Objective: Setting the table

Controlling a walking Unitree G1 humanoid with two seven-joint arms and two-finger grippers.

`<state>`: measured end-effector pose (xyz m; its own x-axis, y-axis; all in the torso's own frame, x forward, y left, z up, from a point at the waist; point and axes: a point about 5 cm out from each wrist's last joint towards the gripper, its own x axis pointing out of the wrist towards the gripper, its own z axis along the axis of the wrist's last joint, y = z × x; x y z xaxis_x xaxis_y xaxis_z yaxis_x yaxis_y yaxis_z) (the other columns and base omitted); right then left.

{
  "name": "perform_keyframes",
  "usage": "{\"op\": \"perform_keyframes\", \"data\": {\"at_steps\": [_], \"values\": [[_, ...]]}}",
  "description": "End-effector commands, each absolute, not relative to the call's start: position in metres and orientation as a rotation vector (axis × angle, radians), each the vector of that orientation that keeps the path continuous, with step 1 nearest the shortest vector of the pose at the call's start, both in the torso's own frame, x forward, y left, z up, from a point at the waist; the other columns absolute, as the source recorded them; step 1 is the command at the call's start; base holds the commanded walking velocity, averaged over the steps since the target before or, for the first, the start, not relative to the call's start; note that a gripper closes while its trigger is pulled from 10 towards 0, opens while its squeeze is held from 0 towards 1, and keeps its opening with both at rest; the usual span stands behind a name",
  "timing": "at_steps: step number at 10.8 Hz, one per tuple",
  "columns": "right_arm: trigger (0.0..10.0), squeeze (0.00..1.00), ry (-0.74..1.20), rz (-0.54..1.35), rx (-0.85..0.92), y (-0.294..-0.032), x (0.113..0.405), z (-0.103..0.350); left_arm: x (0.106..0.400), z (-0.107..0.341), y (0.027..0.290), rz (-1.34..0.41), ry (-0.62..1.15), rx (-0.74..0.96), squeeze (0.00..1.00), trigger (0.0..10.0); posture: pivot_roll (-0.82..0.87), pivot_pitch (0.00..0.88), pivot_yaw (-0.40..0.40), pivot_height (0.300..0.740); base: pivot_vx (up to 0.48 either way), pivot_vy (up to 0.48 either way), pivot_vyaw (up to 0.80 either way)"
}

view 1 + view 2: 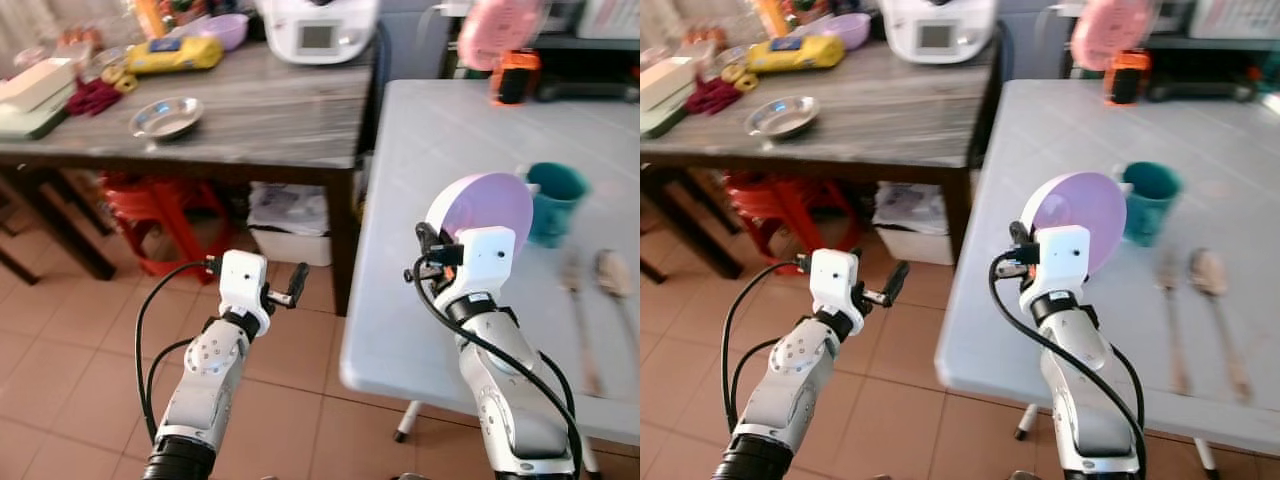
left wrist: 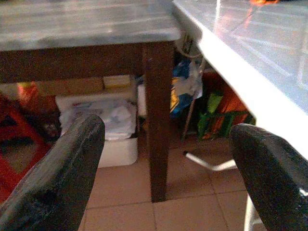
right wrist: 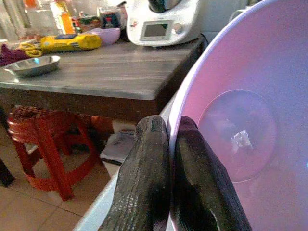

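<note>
My right gripper (image 3: 169, 144) is shut on the rim of a lilac bowl (image 1: 485, 205), pinching the edge between both fingers. The bowl stands on edge in the air above the near left part of the white table (image 1: 440, 130). On that table a teal cup (image 1: 553, 200) stands just beyond the bowl, and a spoon (image 1: 612, 275) and a fork (image 1: 575, 290) lie to the right. My left gripper (image 1: 290, 285) is open with nothing between its fingers (image 2: 72, 159). It hangs over the tiled floor, left of the white table's edge.
A dark wooden table (image 1: 260, 110) on the left carries a steel dish (image 1: 166, 117), a yellow packet (image 1: 172, 55), a white appliance (image 1: 318, 30) and another lilac bowl (image 1: 228, 28). Under it are a red stool (image 1: 160, 215) and a white box (image 1: 290, 240). An orange object (image 1: 514, 75) stands on the white table's far end.
</note>
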<state>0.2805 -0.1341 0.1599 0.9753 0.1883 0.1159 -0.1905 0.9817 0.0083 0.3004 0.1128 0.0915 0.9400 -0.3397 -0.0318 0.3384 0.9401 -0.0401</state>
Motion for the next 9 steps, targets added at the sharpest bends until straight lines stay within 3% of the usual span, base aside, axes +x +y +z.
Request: {"op": "perform_keyframes", "data": {"at_steps": [1,9], "values": [[10.0,0.00,-0.119,0.204,0.021,-0.1313,0.2811,0.1624,0.3004,0.0899,0.1165,-0.333,0.044,-0.017,0.00,10.0,-0.14,0.094,0.119,0.740,0.000,0.277,0.00],[10.0,0.00,-0.112,0.224,0.026,-0.1277,0.2838,0.1613,0.3001,0.0886,0.1163,-0.326,0.042,-0.013,0.00,10.0,-0.13,0.082,0.106,0.740,0.000,0.285,0.00]]}}
